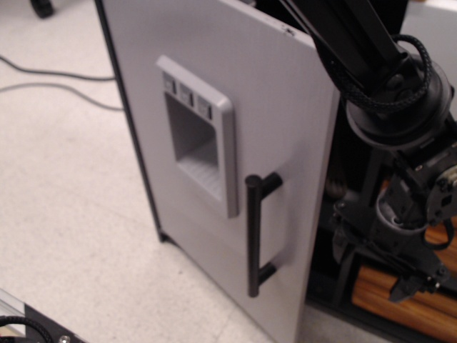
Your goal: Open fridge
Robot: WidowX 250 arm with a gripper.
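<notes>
The fridge (214,143) stands upright on the speckled floor (64,214), its tall flat grey door swung ajar toward the camera. A recessed dispenser panel (198,143) with three buttons sits mid-door; beside it a black cylindrical bar handle (254,236) runs vertically. The gripper (410,275), dark and blurred, hangs right of the door edge; whether its jaws are apart or together cannot be told

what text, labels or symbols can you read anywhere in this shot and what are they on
No text can be read.
Three dispenser buttons on the fridge door panel: small dark marks, too blurred to tell.
Small dark mark at the door's top edge: too small to read.
Black handle, pincer and wooden drawer fronts: no lettering visible.
</notes>
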